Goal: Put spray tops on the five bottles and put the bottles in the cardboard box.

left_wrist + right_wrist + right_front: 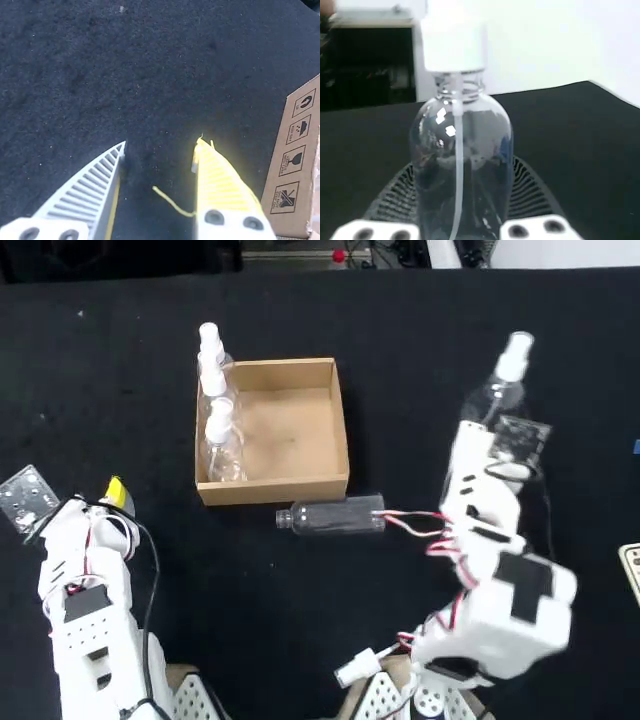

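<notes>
While clamping a clear plastic bottle with white spray top (462,145), holds the right gripper (464,170) at three o'clock of the brown cardboard box (270,488). Spreads left gripper (161,145) at eight o'clock. Shows uncapped clear bottle (330,517) lying at six o'clock.

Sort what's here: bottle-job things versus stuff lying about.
Job: cardboard box; three topped bottles along its left wall; topless bottle lying before it; held bottle, topped, in the right hand; open left hand.
Lying about: pale item at the table's right edge; red object beyond it.
</notes>
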`<state>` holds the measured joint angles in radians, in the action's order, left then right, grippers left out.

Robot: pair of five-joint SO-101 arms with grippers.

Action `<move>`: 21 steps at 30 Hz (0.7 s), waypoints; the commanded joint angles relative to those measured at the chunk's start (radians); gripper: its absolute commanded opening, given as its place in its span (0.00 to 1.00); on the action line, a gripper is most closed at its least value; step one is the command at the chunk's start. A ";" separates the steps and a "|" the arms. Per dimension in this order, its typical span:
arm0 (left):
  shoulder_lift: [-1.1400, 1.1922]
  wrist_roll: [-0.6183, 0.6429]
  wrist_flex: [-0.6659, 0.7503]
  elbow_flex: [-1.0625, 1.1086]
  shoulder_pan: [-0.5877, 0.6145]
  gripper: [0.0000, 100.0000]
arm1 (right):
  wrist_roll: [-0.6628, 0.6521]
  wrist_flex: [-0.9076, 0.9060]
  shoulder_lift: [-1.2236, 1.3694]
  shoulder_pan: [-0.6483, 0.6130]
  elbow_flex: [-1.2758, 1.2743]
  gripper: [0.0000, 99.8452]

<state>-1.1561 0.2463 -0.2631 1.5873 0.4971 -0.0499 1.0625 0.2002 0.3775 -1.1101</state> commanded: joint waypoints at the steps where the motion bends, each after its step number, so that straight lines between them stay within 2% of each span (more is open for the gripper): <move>1: -0.015 -0.006 0.018 -0.008 -0.012 0.19 | 0.009 0.149 0.104 0.075 0.102 0.01; 8: -0.015 -0.006 0.018 -0.008 -0.013 0.19 | 0.009 0.238 0.228 0.169 0.165 0.01; 21: -0.015 -0.006 0.018 -0.007 -0.013 0.19 | 0.017 0.269 0.366 0.199 0.203 0.01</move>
<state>-1.1561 0.2463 -0.2631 1.5873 0.4971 -0.0391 1.3004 0.5746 0.5524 -0.9551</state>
